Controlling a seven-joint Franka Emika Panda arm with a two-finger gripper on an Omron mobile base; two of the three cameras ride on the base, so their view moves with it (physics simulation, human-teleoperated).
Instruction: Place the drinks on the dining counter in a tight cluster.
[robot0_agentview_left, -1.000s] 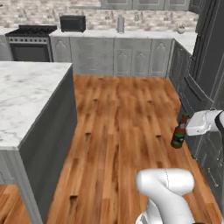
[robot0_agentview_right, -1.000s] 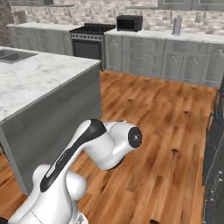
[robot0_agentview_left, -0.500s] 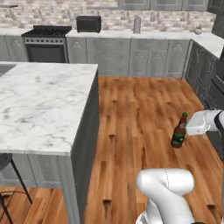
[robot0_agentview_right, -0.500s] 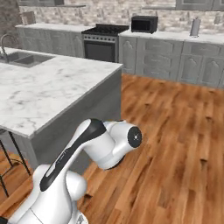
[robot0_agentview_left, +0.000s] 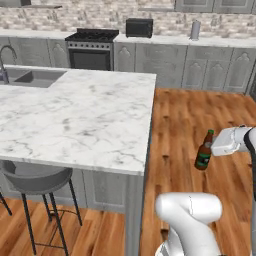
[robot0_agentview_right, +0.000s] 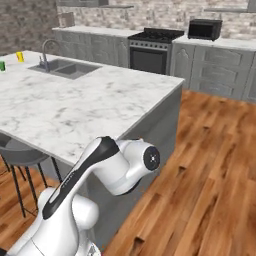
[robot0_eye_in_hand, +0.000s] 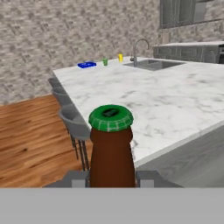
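The gripper (robot0_agentview_left: 216, 148) was clamped on the slim dark brown beer bottle (robot0_agentview_left: 203, 151), which stood upright. The white grey-veined marble dining counter (robot0_agentview_left: 75, 115) lay well apart from it, its near corner closest.

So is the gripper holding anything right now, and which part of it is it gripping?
Yes. The gripper is shut on the brown beer bottle, gripping it at the neck, just below the green cap.

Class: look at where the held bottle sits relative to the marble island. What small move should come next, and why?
Probably lift and swing it left: the gripper holds the slim dark brown beer bottle upright over the wood floor, beside and below the white grey-veined marble island top.
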